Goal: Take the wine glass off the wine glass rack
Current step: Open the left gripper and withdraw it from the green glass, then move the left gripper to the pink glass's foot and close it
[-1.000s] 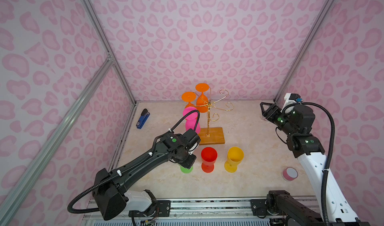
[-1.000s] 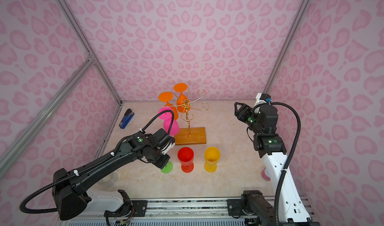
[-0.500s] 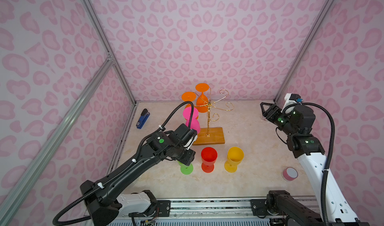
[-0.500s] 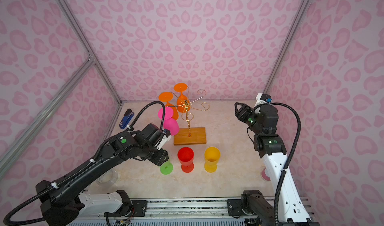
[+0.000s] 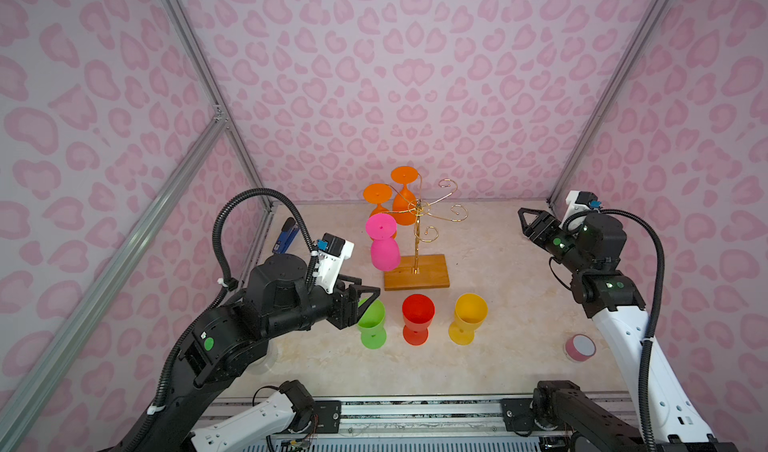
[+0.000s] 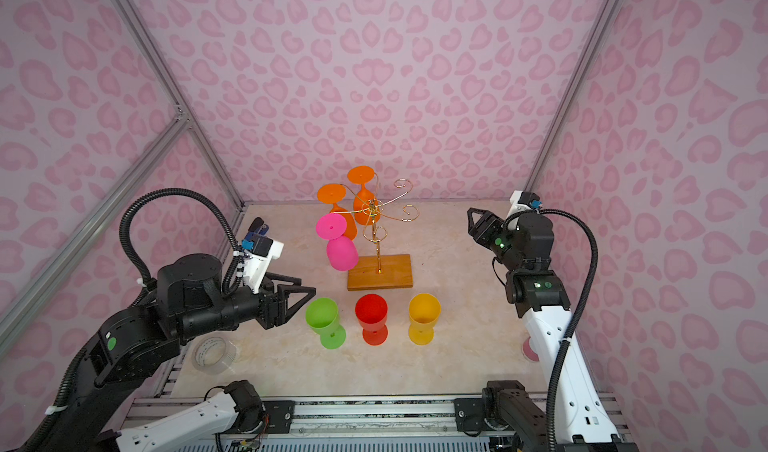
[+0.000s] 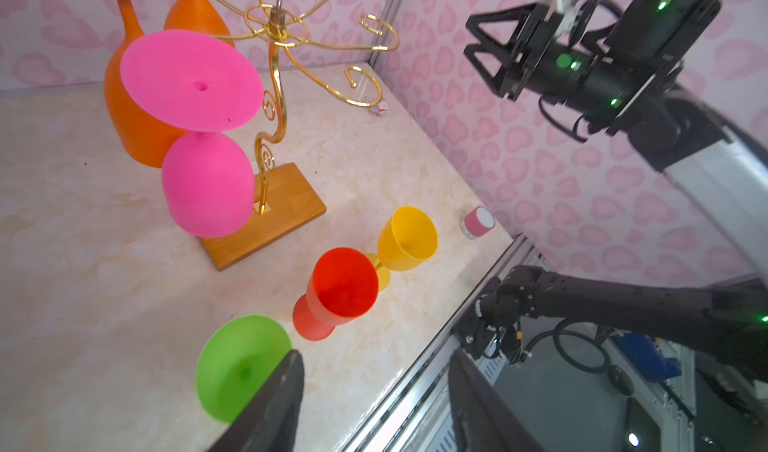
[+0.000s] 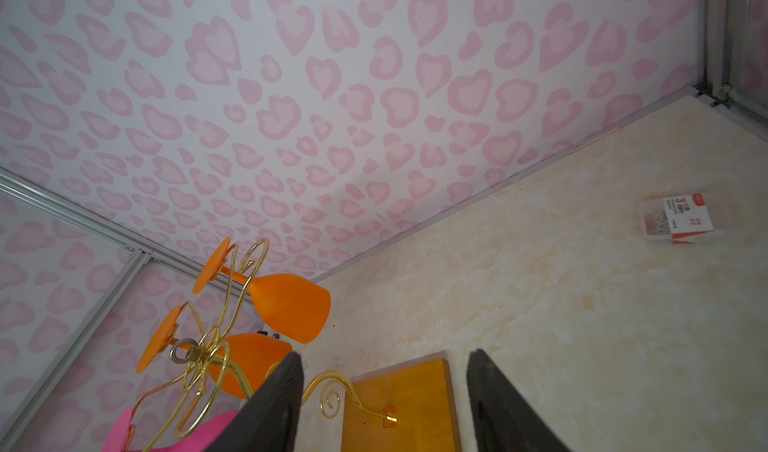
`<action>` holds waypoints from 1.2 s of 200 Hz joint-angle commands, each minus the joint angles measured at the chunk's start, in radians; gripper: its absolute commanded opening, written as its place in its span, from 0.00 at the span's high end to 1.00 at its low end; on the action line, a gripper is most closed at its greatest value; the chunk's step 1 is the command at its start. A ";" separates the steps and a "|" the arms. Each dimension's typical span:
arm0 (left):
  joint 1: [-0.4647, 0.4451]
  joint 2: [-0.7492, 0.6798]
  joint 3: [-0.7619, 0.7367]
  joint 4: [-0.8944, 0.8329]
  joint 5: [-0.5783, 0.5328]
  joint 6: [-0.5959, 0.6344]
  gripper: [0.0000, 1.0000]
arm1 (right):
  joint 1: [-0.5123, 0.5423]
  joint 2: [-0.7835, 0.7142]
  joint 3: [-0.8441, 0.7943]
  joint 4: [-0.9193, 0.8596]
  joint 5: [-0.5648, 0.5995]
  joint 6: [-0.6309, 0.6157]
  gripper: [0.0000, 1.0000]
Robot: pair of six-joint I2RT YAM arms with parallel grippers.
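The pink wine glass (image 5: 384, 254) is hung inverted on the wine glass rack (image 5: 428, 273); the left tool (image 5: 368, 287), parted and empty, is held high above the table, well above the green glass (image 5: 372, 317); the right tool (image 5: 524, 221) is open, empty, well apart.

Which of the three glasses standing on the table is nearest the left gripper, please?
The green glass, well below the left gripper; the red glass and yellow glass stand farther along the row.
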 commanded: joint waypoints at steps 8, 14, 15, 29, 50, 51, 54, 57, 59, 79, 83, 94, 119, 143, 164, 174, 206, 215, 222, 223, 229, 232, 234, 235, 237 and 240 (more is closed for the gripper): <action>0.121 -0.014 -0.103 0.365 0.187 -0.217 0.43 | 0.000 -0.003 -0.013 0.059 -0.030 0.024 0.37; 0.160 -0.014 -0.134 0.411 0.222 -0.259 0.43 | 0.001 -0.005 -0.017 0.058 -0.030 0.024 0.37; 0.167 -0.014 -0.139 0.419 0.228 -0.266 0.43 | 0.001 -0.006 -0.017 0.058 -0.030 0.024 0.37; 0.252 -0.014 -0.200 0.508 0.296 -0.363 0.43 | 0.000 -0.012 -0.018 0.053 -0.025 0.020 0.37; 0.358 -0.025 -0.281 0.638 0.368 -0.487 0.43 | -0.001 -0.022 -0.022 0.049 -0.024 0.015 0.37; 0.363 -0.026 -0.284 0.644 0.371 -0.492 0.43 | -0.001 -0.022 -0.022 0.049 -0.024 0.014 0.37; 0.376 -0.026 -0.292 0.657 0.382 -0.506 0.43 | -0.001 -0.023 -0.023 0.047 -0.024 0.013 0.37; 0.390 -0.025 -0.298 0.667 0.392 -0.518 0.43 | -0.001 -0.025 -0.023 0.047 -0.024 0.013 0.37; 0.399 -0.027 -0.302 0.674 0.399 -0.527 0.43 | -0.001 -0.025 -0.024 0.046 -0.023 0.012 0.37; 0.491 -0.025 -0.350 0.737 0.462 -0.609 0.43 | -0.002 -0.034 -0.032 0.045 -0.020 0.010 0.37; 0.507 -0.022 -0.358 0.744 0.475 -0.621 0.43 | -0.004 -0.035 -0.034 0.044 -0.020 0.010 0.37; 0.535 -0.009 -0.377 0.758 0.500 -0.635 0.43 | -0.007 -0.037 -0.037 0.043 -0.022 0.009 0.37; 0.549 0.040 -0.399 0.806 0.535 -0.651 0.44 | -0.012 -0.036 -0.038 0.042 -0.025 0.008 0.37; 0.550 0.092 -0.395 0.863 0.547 -0.667 0.44 | -0.013 -0.031 -0.036 0.047 -0.027 0.012 0.37; 0.549 0.135 -0.378 0.877 0.558 -0.665 0.45 | -0.016 -0.023 -0.033 0.050 -0.030 0.011 0.37; 0.549 0.153 -0.372 0.883 0.563 -0.665 0.45 | -0.016 -0.018 -0.031 0.050 -0.033 0.011 0.37; 0.550 0.188 -0.372 0.903 0.561 -0.665 0.47 | -0.020 -0.007 -0.029 0.060 -0.036 0.013 0.37; 0.549 0.195 -0.372 0.907 0.559 -0.663 0.47 | -0.022 -0.004 -0.031 0.065 -0.037 0.015 0.37; 0.550 0.202 -0.371 0.909 0.559 -0.663 0.47 | -0.021 -0.002 -0.033 0.068 -0.040 0.016 0.37; 0.549 0.203 -0.371 0.909 0.559 -0.663 0.47 | -0.022 -0.002 -0.034 0.069 -0.040 0.016 0.37; 0.549 0.208 -0.368 0.908 0.556 -0.660 0.47 | -0.022 0.001 -0.034 0.070 -0.040 0.018 0.37; 0.550 0.211 -0.367 0.907 0.556 -0.658 0.47 | -0.021 0.002 -0.035 0.070 -0.042 0.018 0.37; 0.550 0.212 -0.365 0.906 0.555 -0.656 0.47 | -0.022 0.002 -0.036 0.071 -0.042 0.018 0.37; 0.550 0.213 -0.364 0.906 0.556 -0.656 0.47 | -0.022 0.002 -0.035 0.070 -0.042 0.018 0.37; 0.549 0.215 -0.363 0.908 0.556 -0.656 0.47 | -0.022 0.002 -0.035 0.071 -0.042 0.018 0.37; 0.549 0.218 -0.362 0.909 0.555 -0.656 0.47 | -0.021 0.004 -0.036 0.071 -0.042 0.017 0.37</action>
